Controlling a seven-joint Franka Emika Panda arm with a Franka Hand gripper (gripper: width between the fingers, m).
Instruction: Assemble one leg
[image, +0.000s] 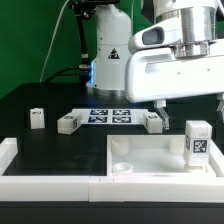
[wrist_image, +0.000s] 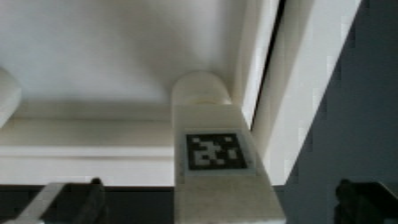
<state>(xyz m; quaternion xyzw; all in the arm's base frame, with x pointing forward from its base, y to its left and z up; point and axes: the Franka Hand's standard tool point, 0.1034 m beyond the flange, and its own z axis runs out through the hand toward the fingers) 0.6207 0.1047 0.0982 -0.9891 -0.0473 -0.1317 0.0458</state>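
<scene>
Green curtain (image: 30, 40) backs a black table (image: 60, 140), over which the tool (image: 190, 108) hangs with its jaws spread wide and nothing between them touching. Directly beneath it, the leg (image: 197, 140) stands upright in a corner of the white tabletop (image: 150, 170), its marker tag facing outward; the wrist view shows both dark fingers (wrist_image: 71, 203) apart from its sides. A second leg (image: 152, 123) lies near the tool, just beside the marker board (image: 110, 115); two further legs (image: 68, 123) are to the left of that board.
</scene>
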